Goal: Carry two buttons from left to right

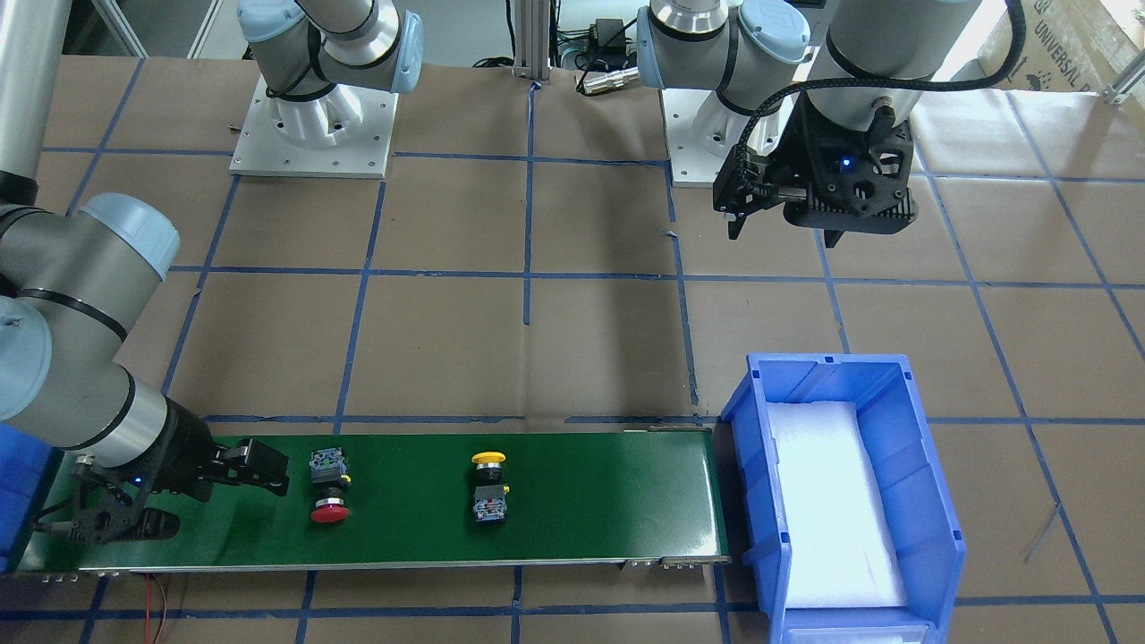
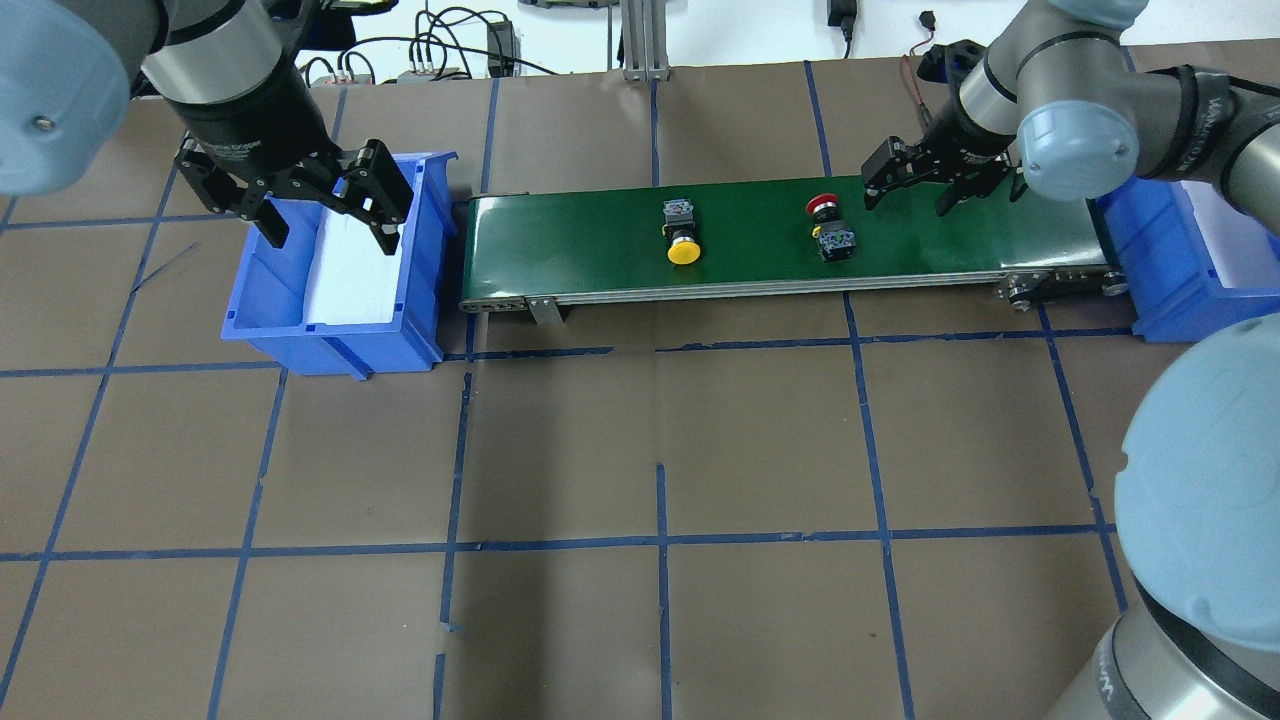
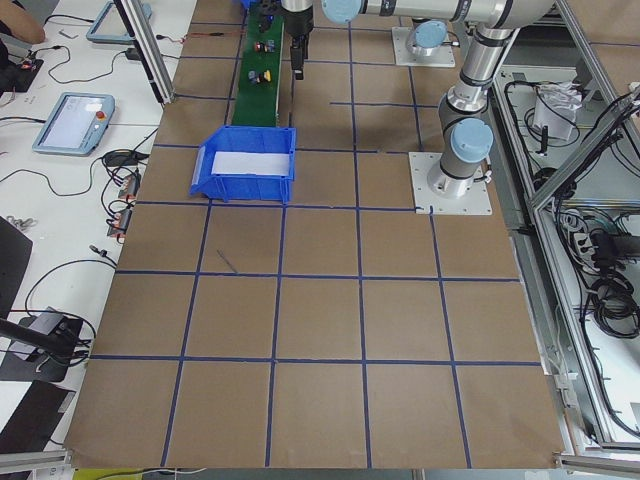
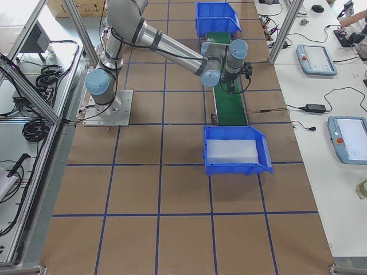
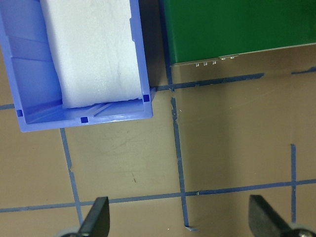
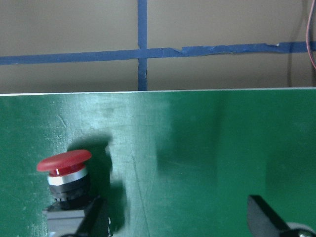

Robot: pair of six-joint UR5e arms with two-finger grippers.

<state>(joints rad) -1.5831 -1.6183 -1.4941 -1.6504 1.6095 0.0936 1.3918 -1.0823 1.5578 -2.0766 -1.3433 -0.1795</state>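
The red-capped button (image 1: pixel 328 487) lies on its side on the green conveyor belt (image 1: pixel 581 492). It also shows in the overhead view (image 2: pixel 828 225) and the right wrist view (image 6: pixel 66 177). The yellow-capped button (image 1: pixel 489 483) lies near the belt's middle, also in the overhead view (image 2: pixel 682 235). My right gripper (image 2: pixel 912 195) is open and empty just above the belt, beside the red button; one of its fingertips (image 6: pixel 96 217) is close to the button's body. My left gripper (image 2: pixel 332 238) is open and empty, hovering over the table beside a blue bin (image 2: pixel 300 335).
The blue bin at the belt's left end (image 1: pixel 930 465) holds a white foam pad (image 5: pixel 89 49). A second blue bin (image 2: pixel 1170 260) stands at the belt's right end. The brown table carries a blue tape grid. Cables lie along the far edge.
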